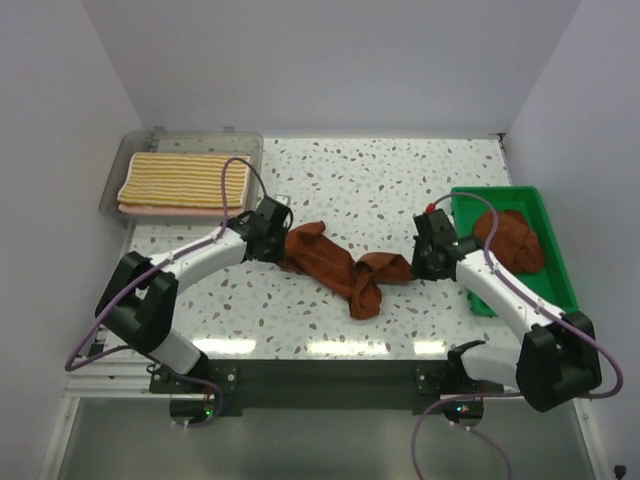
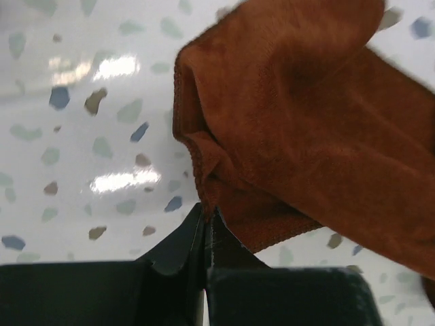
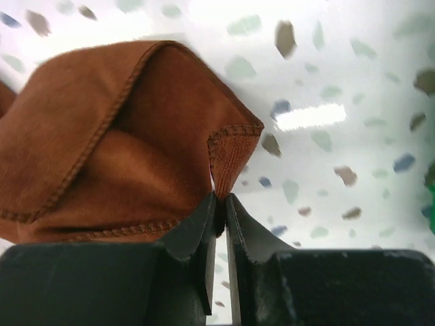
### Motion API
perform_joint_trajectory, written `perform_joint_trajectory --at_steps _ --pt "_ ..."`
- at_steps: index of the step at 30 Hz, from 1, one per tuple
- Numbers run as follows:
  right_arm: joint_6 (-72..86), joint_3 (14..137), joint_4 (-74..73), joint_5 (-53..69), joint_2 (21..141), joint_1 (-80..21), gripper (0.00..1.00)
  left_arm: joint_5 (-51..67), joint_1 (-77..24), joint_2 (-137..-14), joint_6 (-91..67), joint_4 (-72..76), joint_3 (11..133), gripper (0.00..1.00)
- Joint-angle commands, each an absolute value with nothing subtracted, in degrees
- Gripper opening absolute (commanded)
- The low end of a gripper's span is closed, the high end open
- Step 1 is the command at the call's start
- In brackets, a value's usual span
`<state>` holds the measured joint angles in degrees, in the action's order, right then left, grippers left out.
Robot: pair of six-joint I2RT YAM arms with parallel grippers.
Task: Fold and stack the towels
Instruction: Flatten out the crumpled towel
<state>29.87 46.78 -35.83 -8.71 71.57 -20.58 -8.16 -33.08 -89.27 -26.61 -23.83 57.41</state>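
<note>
A rust-brown towel (image 1: 335, 262) lies twisted and bunched across the middle of the speckled table. My left gripper (image 1: 281, 240) is shut on its left end; in the left wrist view the closed tips (image 2: 206, 212) pinch a fold of the cloth (image 2: 306, 122). At the towel's right end my right gripper (image 1: 413, 265) nips a hemmed corner (image 3: 231, 146) between nearly closed tips (image 3: 220, 197). A second rust-brown towel (image 1: 510, 240) sits crumpled in the green tray (image 1: 550, 215). A folded yellow-and-white striped towel (image 1: 185, 180) rests on a salmon-pink towel (image 1: 170, 210) inside the clear bin (image 1: 130, 150).
The bin stands at the back left corner and the green tray along the right edge. White walls close off the left, back and right sides. Both arm bases are bolted at the near edge.
</note>
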Motion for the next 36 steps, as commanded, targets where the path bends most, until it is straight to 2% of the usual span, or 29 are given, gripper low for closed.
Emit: perform_joint_trajectory --at_steps 1,2,3,6,7,10,12,17,24,32,36 --pt "32.4 45.7 -44.1 -14.1 66.5 -20.7 0.15 -12.3 -32.7 -87.6 -28.5 -30.9 54.4 0.00" --pt "31.2 45.9 -43.7 -13.7 65.2 -20.7 0.18 -12.6 -32.7 -87.5 -28.4 -31.5 54.1 0.00" --pt "30.1 46.1 -41.6 -12.9 65.0 -20.7 0.37 -12.4 -32.7 -87.2 -28.4 -31.6 53.2 0.00" --pt "24.8 50.7 -38.9 -7.8 67.5 -20.8 0.56 -11.1 -32.7 -85.6 -29.0 -30.7 51.4 0.00" --pt "23.7 52.9 -37.4 -6.2 68.2 -21.6 0.58 -11.0 -32.8 -85.1 -29.3 -30.6 51.2 0.00" --pt "18.7 57.3 -31.1 -3.8 72.0 -25.5 0.59 -11.2 -32.7 -83.2 -30.0 -30.2 49.9 0.00" --pt "17.2 59.4 -25.7 2.6 75.3 -26.8 0.59 -11.2 -32.7 -82.1 -30.3 -29.6 49.0 0.00" --pt "15.3 69.2 -17.7 11.4 90.9 -29.1 0.61 -11.0 -32.7 -80.5 -30.8 -28.7 47.8 0.00" --pt "16.3 86.3 -17.0 19.4 112.1 -30.1 0.74 -11.2 -32.7 -78.6 -30.8 -26.7 46.3 0.00" --pt "18.7 97.5 -17.2 24.4 126.2 -30.4 0.73 -11.5 -32.7 -78.0 -30.6 -25.6 45.8 0.00" --pt "19.6 100.4 -18.1 28.4 130.0 -30.4 0.67 -11.8 -32.7 -77.2 -30.6 -25.7 44.6 0.00"
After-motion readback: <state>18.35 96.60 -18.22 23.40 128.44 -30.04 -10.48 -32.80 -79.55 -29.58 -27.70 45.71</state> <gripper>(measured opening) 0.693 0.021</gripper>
